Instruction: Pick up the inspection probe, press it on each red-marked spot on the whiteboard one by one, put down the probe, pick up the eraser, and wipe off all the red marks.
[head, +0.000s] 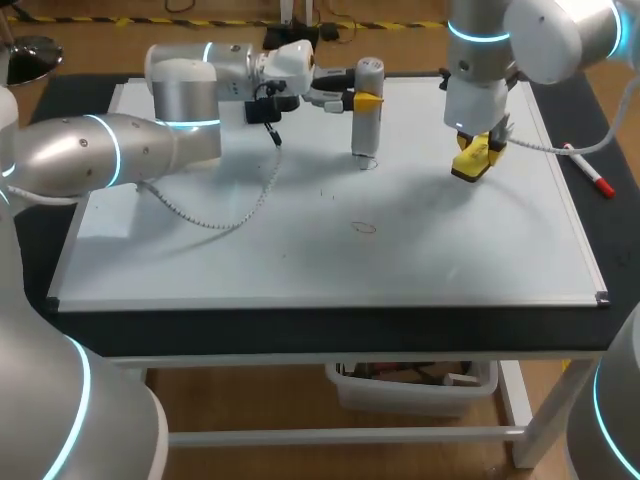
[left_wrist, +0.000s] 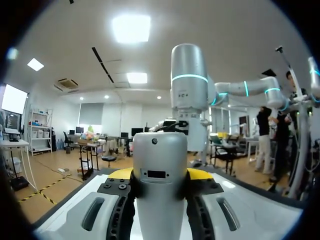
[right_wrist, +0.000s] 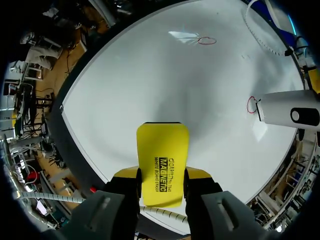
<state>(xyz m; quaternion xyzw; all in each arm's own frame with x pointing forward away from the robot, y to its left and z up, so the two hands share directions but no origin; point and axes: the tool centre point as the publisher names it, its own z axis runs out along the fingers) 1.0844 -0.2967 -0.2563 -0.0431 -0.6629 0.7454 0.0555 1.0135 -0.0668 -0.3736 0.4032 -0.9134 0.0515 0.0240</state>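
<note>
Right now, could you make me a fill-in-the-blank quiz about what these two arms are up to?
1. The left gripper is shut on the ____.
2. The right gripper is shut on a ____ eraser.
3. The silver tool's tip hovers just above a ____ mark on the whiteboard.
4. A pen lies just off the whiteboard's ____ edge.

Missing words: probe; yellow; red; right.

Smooth glossy whiteboard (head: 450, 250), satin grey plastic probe (head: 367, 115), shiny yellow plastic eraser (right_wrist: 162, 165)
</note>
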